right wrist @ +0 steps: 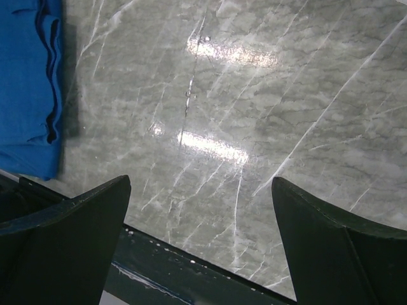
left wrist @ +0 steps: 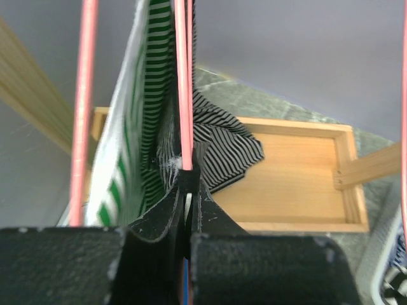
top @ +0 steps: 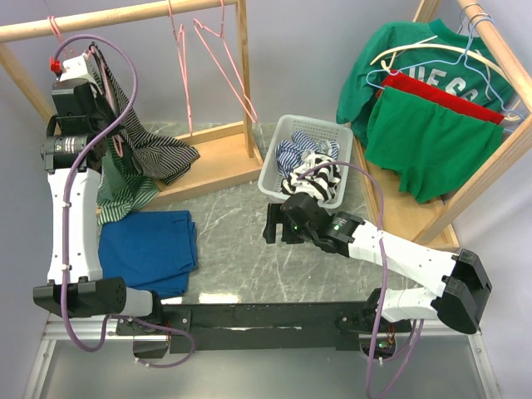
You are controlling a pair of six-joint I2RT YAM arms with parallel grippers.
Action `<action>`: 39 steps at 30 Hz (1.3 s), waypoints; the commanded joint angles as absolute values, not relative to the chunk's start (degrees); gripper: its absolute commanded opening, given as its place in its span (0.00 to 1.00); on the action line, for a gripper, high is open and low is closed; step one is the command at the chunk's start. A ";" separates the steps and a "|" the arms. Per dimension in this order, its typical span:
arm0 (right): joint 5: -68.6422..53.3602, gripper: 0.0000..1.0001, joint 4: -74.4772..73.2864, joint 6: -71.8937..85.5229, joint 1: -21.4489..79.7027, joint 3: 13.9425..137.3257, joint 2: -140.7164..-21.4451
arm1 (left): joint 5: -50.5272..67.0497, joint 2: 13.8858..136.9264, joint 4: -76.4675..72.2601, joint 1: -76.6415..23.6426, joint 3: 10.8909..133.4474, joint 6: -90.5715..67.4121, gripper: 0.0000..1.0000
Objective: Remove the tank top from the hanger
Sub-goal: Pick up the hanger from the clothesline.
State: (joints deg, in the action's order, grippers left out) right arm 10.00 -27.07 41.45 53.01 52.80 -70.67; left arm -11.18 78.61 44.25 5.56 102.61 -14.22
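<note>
left gripper [left wrist: 188, 184] clamped together on pink hanger [left wrist: 183, 82] wire, far left; striped tank top [left wrist: 146, 95] hangs against it; right gripper [right wrist: 201, 183] jaws apart above marble worktop [right wrist: 267, 95], blue cloth [right wrist: 25, 82] left

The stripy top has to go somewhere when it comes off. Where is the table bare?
Bare marble table lies between the blue cloth and the right pincer. The wooden tray right of the striped tops is half free too. The white basket is full, and the left corner is crowded.
</note>
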 commanded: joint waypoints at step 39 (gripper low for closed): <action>9.67 1.00 -28.47 39.82 53.35 55.81 -73.04 | 19.51 55.73 40.86 5.80 92.47 -18.10 0.01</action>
State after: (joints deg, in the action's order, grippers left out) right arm 9.34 -28.01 40.60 53.01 53.36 -73.76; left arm 15.49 58.57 42.02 5.67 93.84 -16.88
